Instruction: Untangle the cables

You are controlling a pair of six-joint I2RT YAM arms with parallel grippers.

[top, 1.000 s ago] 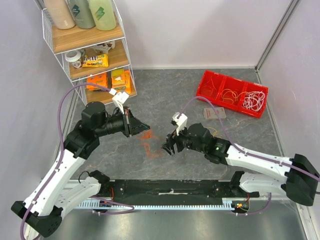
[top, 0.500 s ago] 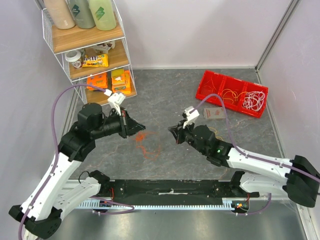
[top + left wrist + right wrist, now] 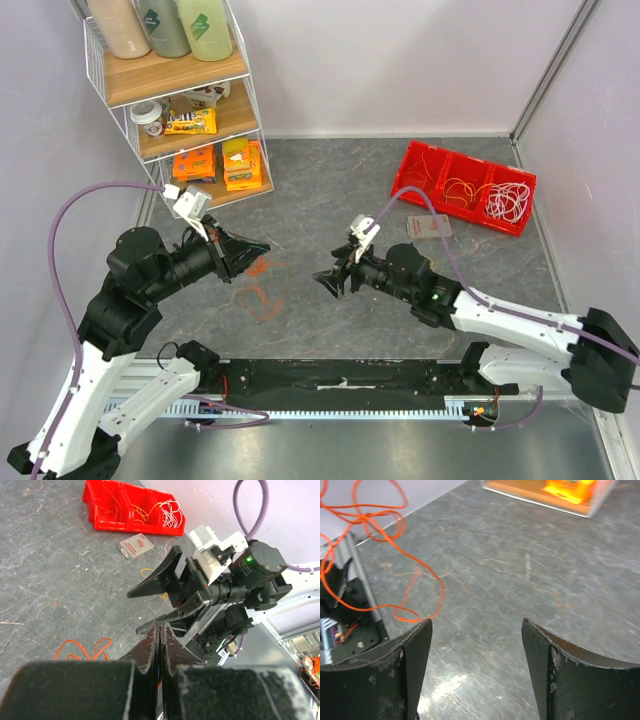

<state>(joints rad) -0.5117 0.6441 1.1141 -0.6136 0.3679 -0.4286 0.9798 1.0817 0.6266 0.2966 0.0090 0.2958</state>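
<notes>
My left gripper [image 3: 247, 254] is shut on a thin orange cable [image 3: 260, 298], which hangs from it in loose loops above the grey table. In the left wrist view the jaws [image 3: 160, 627] are pressed together with an orange strand between them, and more of the cable [image 3: 82, 649] hangs below. My right gripper [image 3: 330, 282] is open and empty, to the right of the cable. Its wrist view [image 3: 476, 622] shows the orange loops [image 3: 370, 522] at the upper left, apart from its fingers. A yellow cable [image 3: 147, 572] lies near the right arm.
A red three-part bin [image 3: 465, 185] at the back right holds orange, yellow and white cables [image 3: 508, 200]. A small flat packet [image 3: 428, 226] lies in front of it. A wire shelf with snacks and bottles [image 3: 190, 110] stands at the back left.
My left gripper has drawn back to the left, and the orange cable came with it. My right gripper rose, then came down to the left, and its jaws are wide open now.
</notes>
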